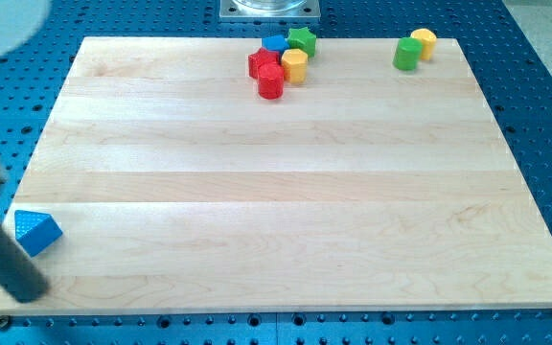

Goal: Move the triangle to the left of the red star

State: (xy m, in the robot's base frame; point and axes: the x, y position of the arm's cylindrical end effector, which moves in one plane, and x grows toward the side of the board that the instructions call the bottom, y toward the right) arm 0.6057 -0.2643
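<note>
My tip (29,287) beside blue triangle (36,231) (bottom-left) — touching.

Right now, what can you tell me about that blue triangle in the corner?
The blue triangle is a small solid wedge, bright blue with a lighter top face, lying flat on the wooden board near the view's bottom left corner. It sits alone, far from the other blocks. My tip is just below it, close by; whether they touch is unclear.
</note>
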